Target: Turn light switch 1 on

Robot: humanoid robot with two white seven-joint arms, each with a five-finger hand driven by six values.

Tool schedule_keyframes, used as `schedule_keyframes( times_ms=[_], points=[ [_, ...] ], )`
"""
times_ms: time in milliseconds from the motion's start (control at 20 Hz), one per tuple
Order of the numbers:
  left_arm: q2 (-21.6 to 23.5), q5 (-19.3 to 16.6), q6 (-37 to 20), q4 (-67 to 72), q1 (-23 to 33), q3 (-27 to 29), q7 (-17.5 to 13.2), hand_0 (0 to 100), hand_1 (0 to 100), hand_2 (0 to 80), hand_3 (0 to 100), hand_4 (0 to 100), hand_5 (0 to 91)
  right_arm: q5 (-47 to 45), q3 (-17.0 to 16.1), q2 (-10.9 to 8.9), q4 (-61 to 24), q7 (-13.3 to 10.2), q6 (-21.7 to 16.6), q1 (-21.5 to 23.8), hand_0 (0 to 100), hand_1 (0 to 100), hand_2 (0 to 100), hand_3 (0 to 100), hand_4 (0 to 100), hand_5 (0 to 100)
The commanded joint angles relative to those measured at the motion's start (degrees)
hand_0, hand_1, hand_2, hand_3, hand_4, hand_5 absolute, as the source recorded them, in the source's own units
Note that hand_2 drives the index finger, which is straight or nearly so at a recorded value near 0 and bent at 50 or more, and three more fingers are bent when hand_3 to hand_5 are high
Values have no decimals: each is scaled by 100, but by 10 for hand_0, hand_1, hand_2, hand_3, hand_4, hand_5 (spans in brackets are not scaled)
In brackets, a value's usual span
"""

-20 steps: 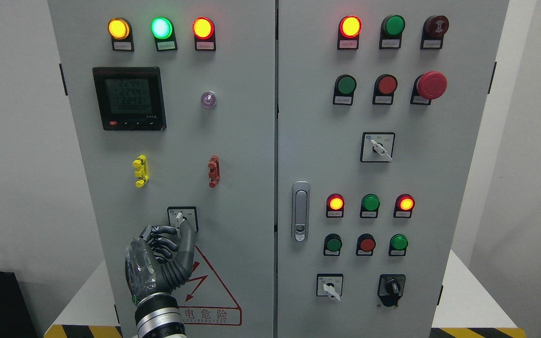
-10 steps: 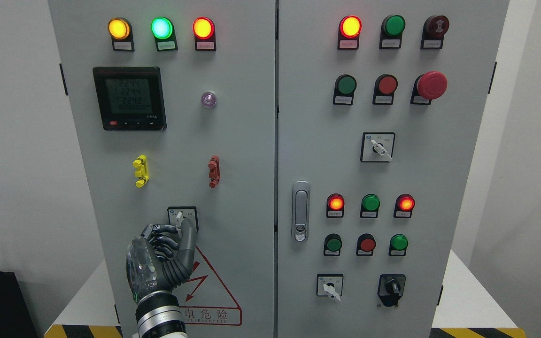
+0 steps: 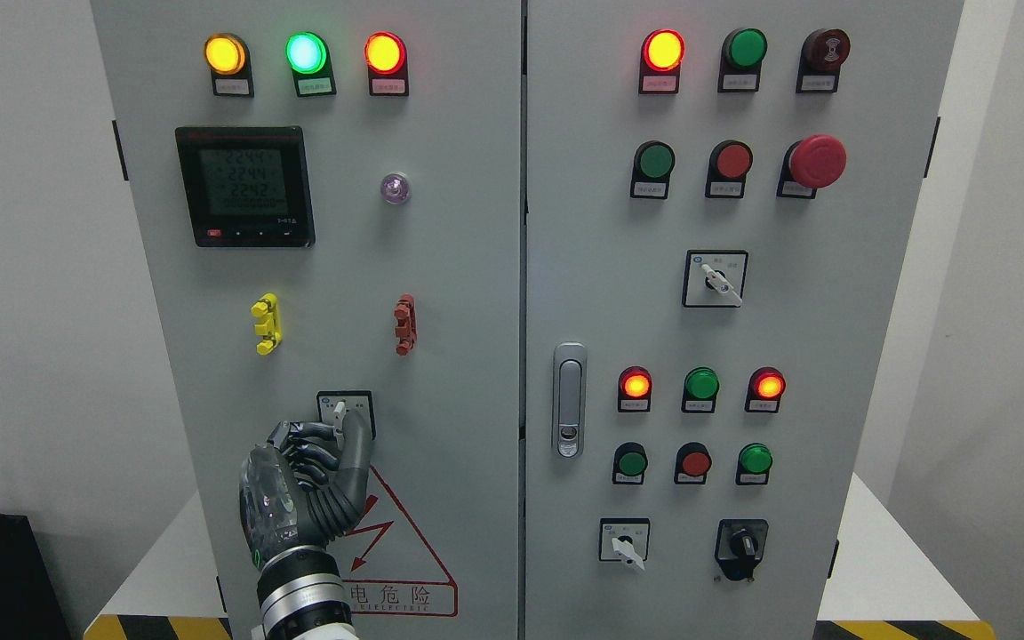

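Grey cabinet door [image 3: 441,267], left hand [image 3: 303,484] curled, thumb touching selector switch [image 3: 341,413]

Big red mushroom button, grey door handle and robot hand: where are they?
Big red mushroom button [image 3: 817,161], head view, on its red cap.
Grey door handle [image 3: 569,400], head view, on its lever.
Robot hand [image 3: 303,484], head view, on its palm.

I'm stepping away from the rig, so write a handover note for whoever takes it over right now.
Left hand: at the rotary switch low on the cabinet's left door, fingers curled below it, thumb against its white lever.
Right hand: out of view.
Done: the hand has reached the switch; the lever points about straight up.
Left: turn the lever, check that a lamp responds, then pull the hand away.
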Motion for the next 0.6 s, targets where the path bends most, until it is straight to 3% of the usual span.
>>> schedule_keyframes(
  times_ms=[0,550],
  points=[
    [-1,0,44,17,-22,7,0,303,452,553,853,870,762,-3,6,-1,0,4,5,3,120,389,0,0,0,0],
    [-1,18,97,8,-22,7,0,320,430,562,858,872,761,-3,6,-1,0,4,5,3,120,389,0,0,0,0]
  ],
)
